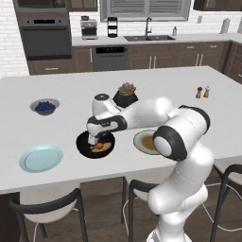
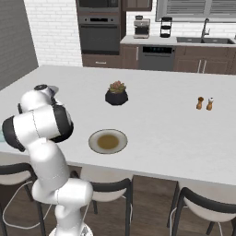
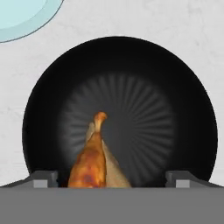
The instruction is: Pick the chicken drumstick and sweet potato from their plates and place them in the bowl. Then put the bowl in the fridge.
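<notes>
- The white island counter (image 1: 142, 85) spans the middle of the scene, with dark kitchen cabinets, an oven and a sink along the far wall behind it.
- The white arm (image 1: 175, 142) rises at the near edge of the counter and reaches left over the counter.
- The black bowl (image 1: 83, 145) sits near the counter's near edge, between the two plates; in the hand view its ribbed inner wall (image 3: 144, 109) lies straight below the camera.
- The light blue plate (image 1: 41, 158) lies left of the bowl, close to it but apart, with nothing on it.
- The beige plate (image 2: 108, 141) with the brownish centre lies right of the bowl, partly hidden by the arm in the left base view.
- The gripper (image 1: 97, 140) hangs over the bowl with its jaws spread wide, one finger tip (image 3: 43, 179) on each side of the food and touching neither piece.
- The sweet potato (image 3: 113, 168) lies in the bowl, mostly under the drumstick.
- The chicken drumstick (image 3: 91, 159) lies in the bowl on the sweet potato, its thin bone tip towards the bowl's centre.
- A black succulent pot (image 1: 125, 97) stands farther back, a small grey bowl of blueberries (image 1: 45, 107) far left, and two small shakers (image 1: 203, 92) far right.
</notes>
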Robot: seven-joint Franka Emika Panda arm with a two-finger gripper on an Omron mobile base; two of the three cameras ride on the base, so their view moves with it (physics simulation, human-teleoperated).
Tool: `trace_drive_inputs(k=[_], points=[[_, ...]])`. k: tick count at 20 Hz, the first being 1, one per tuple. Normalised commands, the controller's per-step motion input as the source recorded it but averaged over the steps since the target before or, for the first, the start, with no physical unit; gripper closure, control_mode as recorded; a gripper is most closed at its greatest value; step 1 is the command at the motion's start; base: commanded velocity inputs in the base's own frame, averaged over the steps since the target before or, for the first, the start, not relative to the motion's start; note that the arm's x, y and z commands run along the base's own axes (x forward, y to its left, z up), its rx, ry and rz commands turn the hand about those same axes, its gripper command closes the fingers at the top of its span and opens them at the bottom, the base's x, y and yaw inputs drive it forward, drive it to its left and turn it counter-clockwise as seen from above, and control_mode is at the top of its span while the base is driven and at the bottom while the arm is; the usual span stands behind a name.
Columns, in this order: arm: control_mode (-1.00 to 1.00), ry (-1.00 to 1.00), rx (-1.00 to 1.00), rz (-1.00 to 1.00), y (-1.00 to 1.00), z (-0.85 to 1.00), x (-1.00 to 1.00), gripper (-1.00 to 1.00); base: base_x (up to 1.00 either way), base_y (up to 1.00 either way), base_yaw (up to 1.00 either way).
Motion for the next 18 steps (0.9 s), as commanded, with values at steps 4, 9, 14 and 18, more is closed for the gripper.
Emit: trace_drive_inputs(k=[4, 9, 14, 18], points=[[-1.0, 0.0, 0.01, 0.0, -0.07, 0.7, -0.52, -1.0, 0.0, 0.0, 0.0], [-1.0, 0.0, 0.0, 0.07, -0.04, 0.09, -0.96, -1.0, 0.0, 0.0, 0.0], [-1.0, 0.0, 0.0, 0.14, 0.16, -0.18, -0.46, -1.0, 0.0, 0.0, 0.0], [-1.0, 0.0, 0.0, 0.05, 0.0, -0.08, 0.13, -1.0, 0.0, 0.0, 0.0]])
